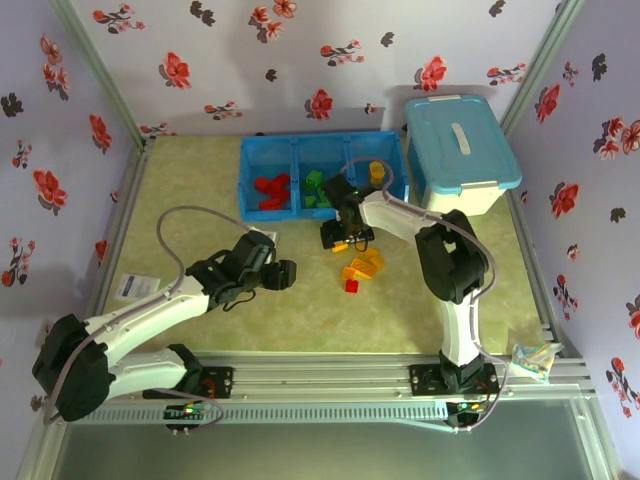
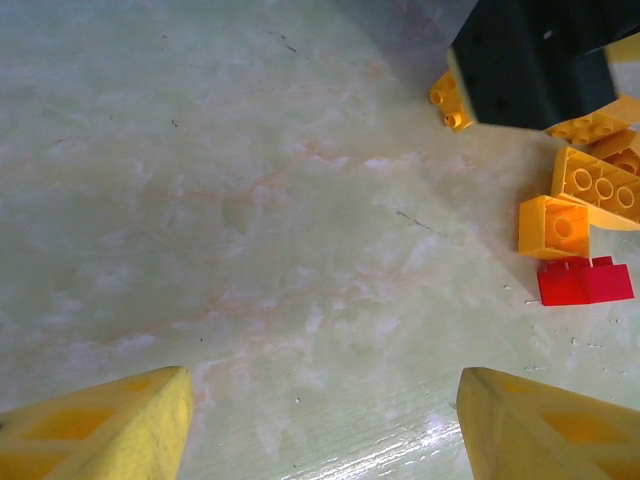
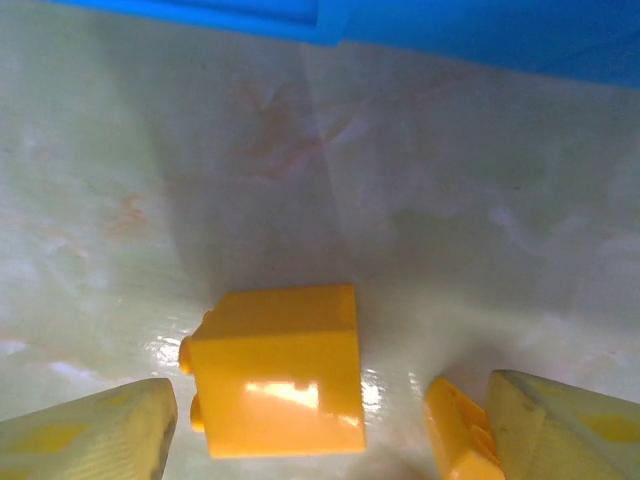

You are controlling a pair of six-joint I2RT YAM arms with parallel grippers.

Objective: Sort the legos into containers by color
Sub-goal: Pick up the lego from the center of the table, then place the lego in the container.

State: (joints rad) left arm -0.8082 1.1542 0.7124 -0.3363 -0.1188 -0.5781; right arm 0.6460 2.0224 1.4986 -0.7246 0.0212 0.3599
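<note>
Your right gripper (image 3: 320,430) stands open astride a loose yellow brick (image 3: 275,370) on the table (image 3: 500,250), just near of the blue tray (image 3: 480,30). One finger may be touching an orange piece (image 3: 455,430). Your left gripper (image 2: 320,420) gapes, holding nothing.

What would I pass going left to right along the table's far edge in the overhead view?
Inside the blue tray: red legos → green legos → a yellow-orange lego; then the white bin with its light-blue lid.

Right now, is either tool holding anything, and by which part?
Nothing is held. The left tool is open over the table; the right tool is open, with a yellow brick lying unclamped between its fingers.
</note>
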